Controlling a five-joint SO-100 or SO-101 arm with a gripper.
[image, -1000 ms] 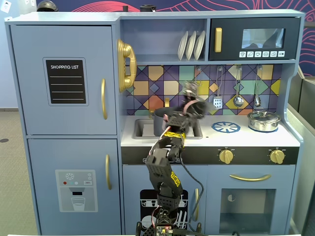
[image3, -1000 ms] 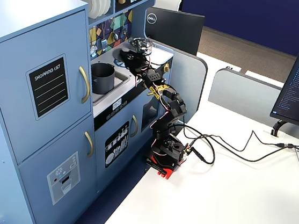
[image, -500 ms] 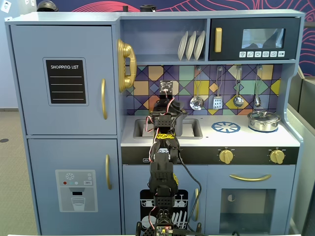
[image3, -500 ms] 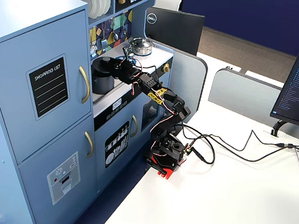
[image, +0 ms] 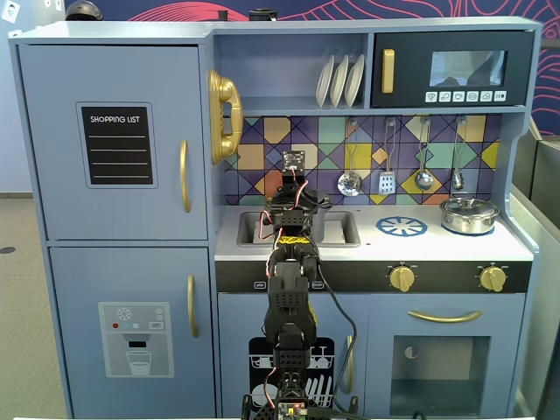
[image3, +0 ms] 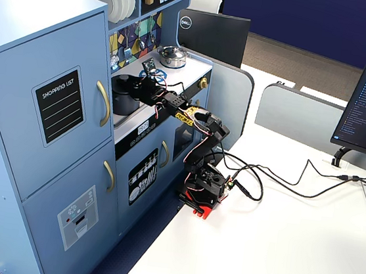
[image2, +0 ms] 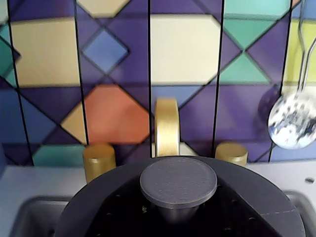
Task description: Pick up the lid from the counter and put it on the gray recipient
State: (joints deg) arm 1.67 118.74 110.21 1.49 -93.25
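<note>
In the wrist view the lid [image2: 177, 181] fills the bottom: a gray flat-topped knob on a dark round disc, level over the sink. My gripper [image2: 177, 213] has its dark jaws close against both sides of the knob's stem and looks shut on it. In a fixed view the gray pot [image3: 121, 101] stands in the sink with the dark lid [image3: 128, 80] at its top and my gripper [image3: 140, 90] reaching in over it. In the front fixed view my arm [image: 290, 262] hides most of the pot and lid.
A gold faucet [image2: 167, 126] and two gold taps [image2: 98, 161] stand just behind the lid. A slotted spoon [image2: 294, 121] hangs at the right. The shiny steel pot [image: 469, 214] and the blue-white burner pattern [image: 402, 227] lie right of the sink [image: 252, 229].
</note>
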